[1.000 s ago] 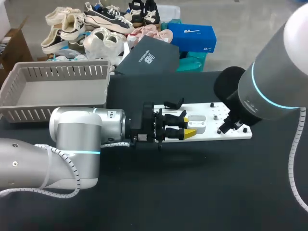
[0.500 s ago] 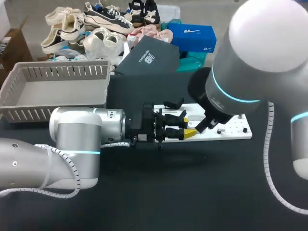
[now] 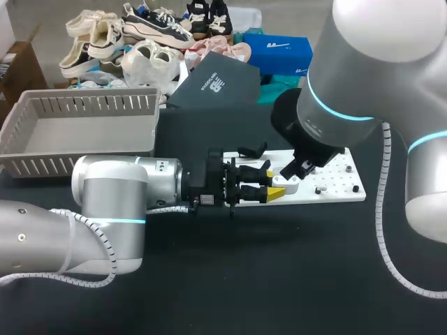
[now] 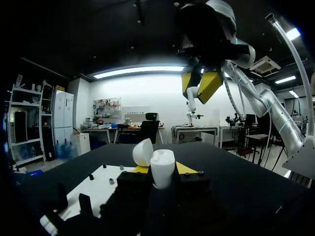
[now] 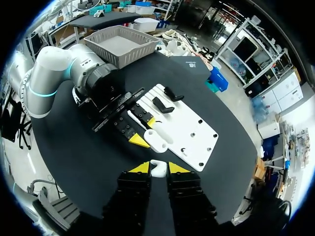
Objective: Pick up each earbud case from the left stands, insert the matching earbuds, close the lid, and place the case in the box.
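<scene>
The left gripper (image 4: 162, 168) is pinching the white earbud case (image 4: 163, 173) between its yellow tips; the case's lid (image 4: 142, 152) is standing open, tilting out past one finger; the right gripper (image 5: 158, 167) is hanging above that case, squeezing a small white earbud (image 5: 158, 170) from both sides; ahead of it, just beyond the case, the white pegboard (image 5: 189, 133) is lying flat; the grey basket (image 3: 77, 125) is sitting well apart from both grippers.
</scene>
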`<state>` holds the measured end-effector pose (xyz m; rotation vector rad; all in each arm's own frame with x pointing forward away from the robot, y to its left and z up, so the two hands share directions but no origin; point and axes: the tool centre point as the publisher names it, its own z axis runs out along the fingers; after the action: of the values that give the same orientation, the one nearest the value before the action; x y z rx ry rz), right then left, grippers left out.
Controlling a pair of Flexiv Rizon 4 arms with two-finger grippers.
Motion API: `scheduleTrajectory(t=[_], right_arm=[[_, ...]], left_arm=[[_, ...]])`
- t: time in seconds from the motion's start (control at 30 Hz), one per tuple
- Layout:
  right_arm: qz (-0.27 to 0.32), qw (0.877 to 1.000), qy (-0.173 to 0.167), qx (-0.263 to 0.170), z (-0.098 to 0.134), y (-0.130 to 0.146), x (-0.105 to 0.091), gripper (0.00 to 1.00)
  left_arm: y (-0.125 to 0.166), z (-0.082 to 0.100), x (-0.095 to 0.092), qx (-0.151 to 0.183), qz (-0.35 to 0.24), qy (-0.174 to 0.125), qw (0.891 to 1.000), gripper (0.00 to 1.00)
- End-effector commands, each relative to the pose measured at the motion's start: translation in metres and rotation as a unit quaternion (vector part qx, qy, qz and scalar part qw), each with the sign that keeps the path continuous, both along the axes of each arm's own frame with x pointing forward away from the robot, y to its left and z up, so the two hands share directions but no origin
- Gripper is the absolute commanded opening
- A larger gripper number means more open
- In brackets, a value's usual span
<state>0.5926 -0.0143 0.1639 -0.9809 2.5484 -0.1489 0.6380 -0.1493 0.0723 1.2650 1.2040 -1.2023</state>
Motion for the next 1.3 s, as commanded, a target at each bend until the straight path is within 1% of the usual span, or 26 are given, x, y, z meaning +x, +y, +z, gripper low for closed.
scheduleTrajectory(t=[0.03, 0.17, 0.33, 0.37, 0.43, 0.5, 0.57, 0.6, 0.67, 0.7, 0.8, 0.83, 0.87, 0.9, 1.0, 1.3], right_arm=[[-0.001, 1.000, -0.001, 0.000, -0.001, 0.000, -0.001, 0.00], [-0.001, 1.000, -0.001, 0.000, -0.001, 0.000, -0.001, 0.00], [-0.076, 0.997, -0.008, 0.006, 0.002, 0.012, 0.002, 0.00], [-0.105, 0.994, -0.004, 0.021, 0.002, 0.013, 0.003, 0.00], [-0.144, 0.989, 0.001, 0.028, 0.001, 0.013, 0.006, 0.00], [-0.175, 0.984, 0.007, 0.029, -0.001, 0.012, 0.007, 0.00], [-0.206, 0.978, -0.004, 0.017, -0.004, 0.011, 0.007, 0.00], [-0.220, 0.975, 0.005, 0.025, -0.004, 0.011, 0.007, 0.00], [-0.255, 0.967, -0.014, 0.012, -0.003, 0.008, 0.008, 0.00], [-0.271, 0.962, -0.016, 0.015, -0.003, 0.006, 0.009, 0.00], [-0.304, 0.952, -0.024, 0.001, -0.007, 0.003, 0.009, 0.00], [-0.308, 0.951, -0.017, -0.001, -0.009, 0.002, 0.008, 0.00], [-0.309, 0.951, -0.016, -0.001, -0.009, 0.002, 0.008, 0.00], [-0.319, 0.947, -0.018, -0.007, -0.012, 0.001, 0.007, 0.00], [-0.327, 0.945, -0.011, -0.010, -0.015, 0.000, 0.004, 0.00], [-0.329, 0.944, -0.005, -0.006, -0.018, -0.002, 0.001, 0.00]], left_arm=[[0.000, 0.000, -0.002, 0.000, 0.003, -0.001, 1.000, 0.00], [0.000, 0.000, -0.002, 0.000, 0.003, -0.001, 1.000, 0.00], [0.000, 0.000, -0.002, 0.000, 0.003, -0.001, 1.000, 0.00], [0.000, 0.000, -0.002, 0.000, 0.003, -0.001, 1.000, 0.00], [0.000, 0.000, -0.002, 0.000, 0.003, -0.001, 1.000, 0.00], [0.000, 0.000, -0.002, 0.000, 0.003, -0.001, 1.000, 0.00], [0.000, 0.000, -0.002, 0.000, 0.003, -0.001, 1.000, 0.00], [0.000, 0.000, -0.002, 0.000, 0.003, -0.001, 1.000, 0.00], [0.000, 0.000, -0.002, 0.000, 0.003, -0.001, 1.000, 0.00], [0.000, 0.000, -0.002, 0.000, 0.003, -0.001, 1.000, 0.00], [0.000, 0.000, -0.002, 0.000, 0.003, -0.001, 1.000, 0.00], [0.000, 0.000, -0.002, 0.000, 0.003, -0.001, 1.000, 0.00], [0.000, 0.000, -0.002, 0.000, 0.003, -0.001, 1.000, 0.00], [0.000, 0.000, -0.002, 0.000, 0.003, -0.001, 1.000, 0.00], [0.000, 0.000, -0.002, 0.000, 0.003, -0.001, 1.000, 0.00], [0.000, 0.000, -0.002, 0.000, 0.003, -0.001, 1.000, 0.00]])
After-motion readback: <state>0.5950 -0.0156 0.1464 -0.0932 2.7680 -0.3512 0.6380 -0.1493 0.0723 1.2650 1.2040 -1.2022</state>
